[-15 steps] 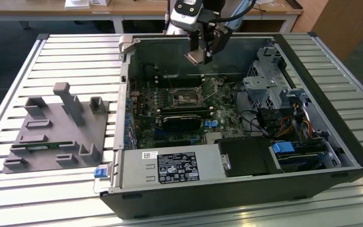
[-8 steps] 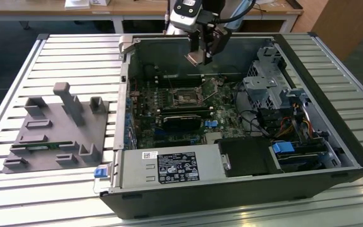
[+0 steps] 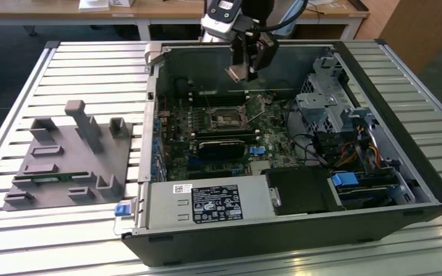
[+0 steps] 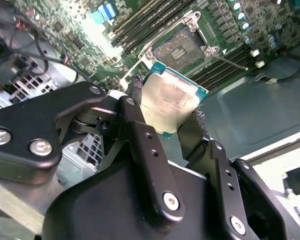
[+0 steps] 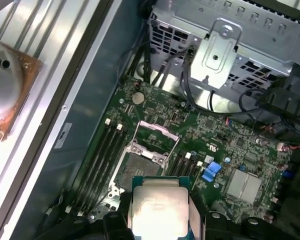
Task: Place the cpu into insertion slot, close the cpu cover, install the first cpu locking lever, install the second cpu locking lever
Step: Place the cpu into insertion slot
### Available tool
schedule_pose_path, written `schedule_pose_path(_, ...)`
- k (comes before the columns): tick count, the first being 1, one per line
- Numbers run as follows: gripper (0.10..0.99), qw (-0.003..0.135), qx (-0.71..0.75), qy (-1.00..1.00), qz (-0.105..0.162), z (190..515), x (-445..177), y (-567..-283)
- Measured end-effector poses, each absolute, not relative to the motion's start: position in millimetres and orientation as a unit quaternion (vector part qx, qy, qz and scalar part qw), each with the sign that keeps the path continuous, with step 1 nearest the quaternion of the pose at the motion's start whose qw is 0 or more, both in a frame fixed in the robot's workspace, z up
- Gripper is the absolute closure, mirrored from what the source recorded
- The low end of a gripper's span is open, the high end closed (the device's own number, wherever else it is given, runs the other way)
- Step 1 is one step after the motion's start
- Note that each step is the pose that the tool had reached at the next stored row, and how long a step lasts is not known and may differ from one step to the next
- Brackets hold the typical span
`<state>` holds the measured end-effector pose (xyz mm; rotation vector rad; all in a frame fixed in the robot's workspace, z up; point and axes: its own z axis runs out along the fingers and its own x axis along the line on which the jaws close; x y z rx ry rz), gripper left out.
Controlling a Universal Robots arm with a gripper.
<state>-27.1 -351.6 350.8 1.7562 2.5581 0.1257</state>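
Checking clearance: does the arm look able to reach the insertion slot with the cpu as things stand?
Probably yes: the end effector holds the cpu above the insertion slot, whose pin field lies uncovered, with nothing seen between them.

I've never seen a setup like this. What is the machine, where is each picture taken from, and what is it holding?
It is a single robot arm working over an open computer case that lies on a slatted metal table. The exterior view comes from a camera standing apart, looking down on everything; on that view's left sits a grey holder block. Both wrist views come from cameras riding on the arm, so they look past its black jaws at the green board inside the case. The jaws are shut on the cpu, a small silvery square chip, held in the air above the board. The insertion slot, a square socket, is uncovered with no chip in it.
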Motion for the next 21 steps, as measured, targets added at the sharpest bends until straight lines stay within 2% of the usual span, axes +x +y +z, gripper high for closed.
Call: schedule_pose_path(21, 0.549, 0.022, 0.653, 0.756, 0.038, 339, -27, -352)
